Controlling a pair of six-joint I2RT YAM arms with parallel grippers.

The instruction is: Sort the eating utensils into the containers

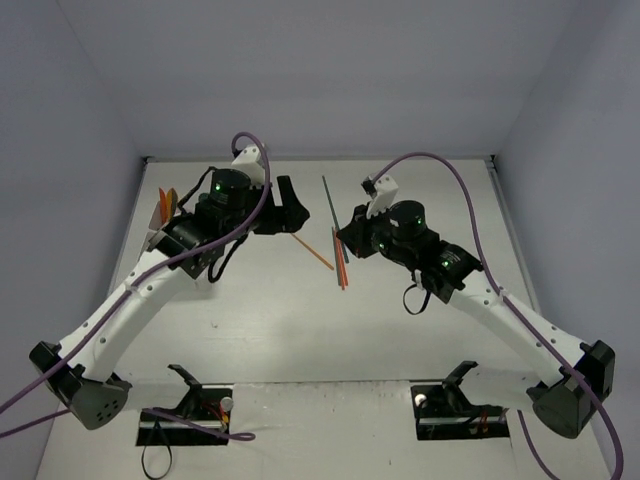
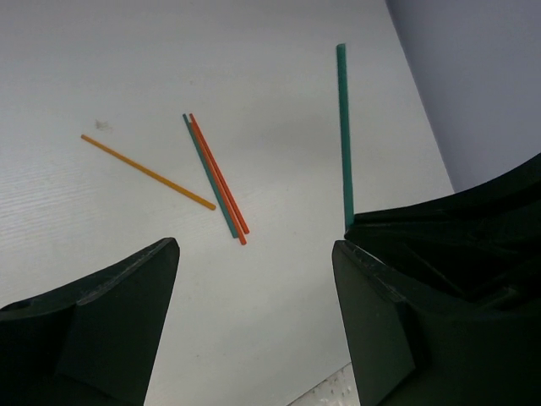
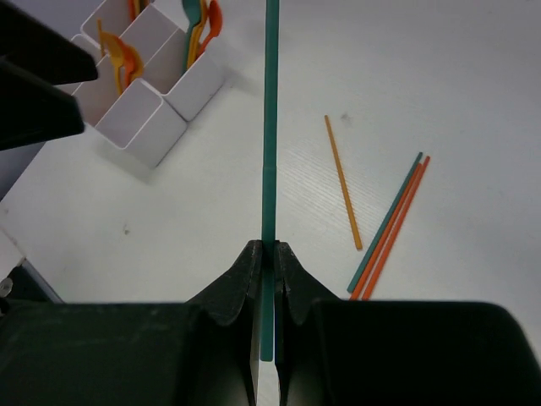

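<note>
Reaching forward over the table [image 1: 250, 315], right fingers [image 3: 237, 296] pinched on a teal stick [image 3: 270, 127], left fingers [image 2: 110, 313] spread wide.

we see a teal stick [image 3: 270, 127] between the black fingers of our right gripper [image 3: 269, 252]; to its right lie a yellow-orange stick [image 3: 343, 182] and a teal and red-orange bundle [image 3: 390, 224] on the white table [image 3: 473, 101]; up to its left, a translucent white box [image 3: 145, 128] holds orange and teal utensils [image 3: 127, 57]; our left gripper [image 2: 254, 249] is black too; the cables [image 1: 430, 157] are purple
</note>
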